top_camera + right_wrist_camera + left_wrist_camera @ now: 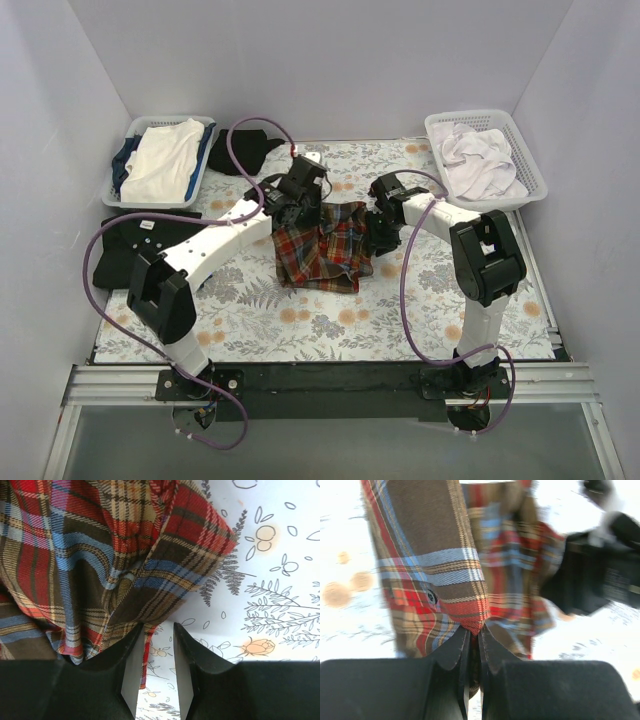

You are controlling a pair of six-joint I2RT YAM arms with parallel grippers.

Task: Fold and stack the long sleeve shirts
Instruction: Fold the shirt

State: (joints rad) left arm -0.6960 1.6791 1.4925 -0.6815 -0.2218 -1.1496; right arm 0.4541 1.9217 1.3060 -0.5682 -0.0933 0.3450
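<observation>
The red-orange plaid shirt (325, 245) lies bunched on the middle of the table. My left gripper (300, 207) is at its far left corner, shut on a fold of the plaid cloth (475, 625) and lifting it. My right gripper (381, 237) is at the shirt's right edge. In the right wrist view its jaws (159, 630) stand apart, with the plaid edge (125, 580) against the left finger and a thin strip hanging in the gap. A black shirt (122, 250) lies flat at the table's left edge.
A white basket (128, 135) at the back left holds white and blue clothes. A white basket (535, 180) at the back right holds white cloth. More black cloth (246, 150) lies beside the left basket. The floral tablecloth (300, 320) covers the table.
</observation>
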